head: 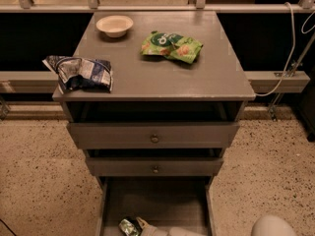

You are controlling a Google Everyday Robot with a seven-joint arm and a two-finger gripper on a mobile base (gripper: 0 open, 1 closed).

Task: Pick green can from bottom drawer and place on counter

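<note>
The green can (129,226) lies on the floor of the open bottom drawer (157,203), at its front left, partly cut off by the bottom edge of the view. My gripper (142,225) reaches into the drawer from the bottom edge. It sits right beside the can on its right, touching or nearly touching it. The pale arm (189,231) trails off to the right. The counter (147,77) is the grey cabinet top above.
On the counter are a white bowl (114,25) at the back left, a green snack bag (171,46) at the back middle and a crumpled blue-white bag (79,73) at the left edge. Two shallower drawers (154,137) are partly open above the bottom one. A rounded white robot part (272,226) shows at the bottom right.
</note>
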